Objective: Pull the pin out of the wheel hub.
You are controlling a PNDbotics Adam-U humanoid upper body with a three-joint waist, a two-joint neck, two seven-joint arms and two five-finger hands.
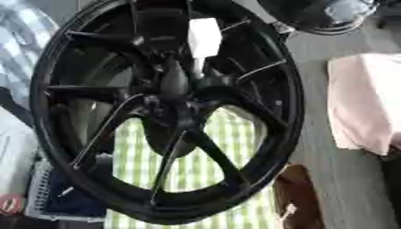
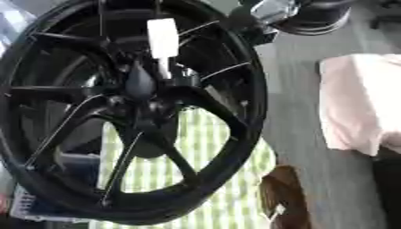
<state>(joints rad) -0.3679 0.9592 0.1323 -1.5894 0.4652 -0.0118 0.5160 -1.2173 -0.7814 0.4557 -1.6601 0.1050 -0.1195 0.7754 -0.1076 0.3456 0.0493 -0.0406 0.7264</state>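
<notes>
A large black spoked wheel (image 1: 258, 147) stands upright and fills most of both views. Its hub (image 1: 176, 105) sits a little above the middle. A white rectangular piece (image 1: 203, 38) stands just above the hub, with a thin pale stem running down from it towards the hub; this looks like the pin. A black and silver arm joint (image 2: 274, 11) comes in from the upper right. A dark tapered shape (image 1: 174, 76) stands at the centre of the hub just left of the stem. It blends into the black spokes, so whether it is part of the wheel or my right hand is unclear. No left hand shows.
A green-and-white checked cloth (image 1: 196, 170) shows behind the spokes. A pink cloth (image 1: 364, 103) lies at the right on a grey surface (image 1: 313, 89). A brown object (image 1: 297, 197) sits at the lower right, and a blue-and-white crate (image 1: 47, 197) at the lower left.
</notes>
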